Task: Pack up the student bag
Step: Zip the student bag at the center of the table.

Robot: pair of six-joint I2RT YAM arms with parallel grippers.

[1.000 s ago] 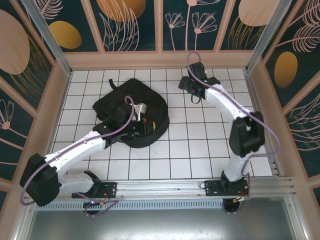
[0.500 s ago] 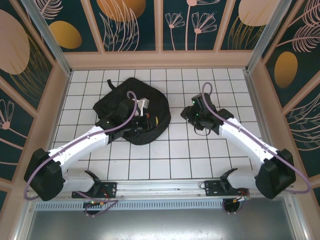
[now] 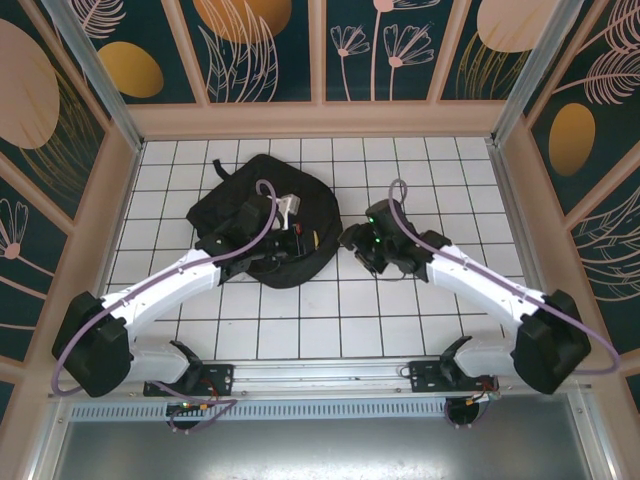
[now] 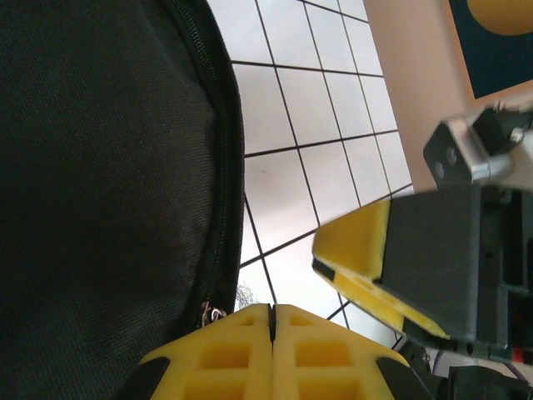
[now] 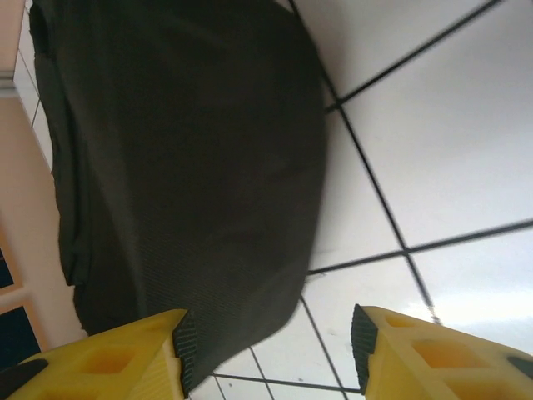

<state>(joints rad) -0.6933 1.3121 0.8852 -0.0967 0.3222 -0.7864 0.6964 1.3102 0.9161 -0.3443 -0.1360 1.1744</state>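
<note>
Student bag [image 5: 183, 167] just beside parted right fingers [image 5: 125, 352]

A robot test booth, like one in a lab, is shown. A white table [image 3: 400, 320] marked with black squares is closed in by tan walls [image 3: 320, 118]. Dark blue panels [image 3: 270, 50] painted with leaves and orange circles are set above. Silver posts [image 3: 85, 60] are fixed at the corners. A left arm [image 3: 150, 295] and a right arm [image 3: 480, 285] are bolted to a metal rail [image 3: 330, 375].

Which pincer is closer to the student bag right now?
Left. The left pincer is over the student bag, shut; the right pincer is open just beyond its right edge.
</note>
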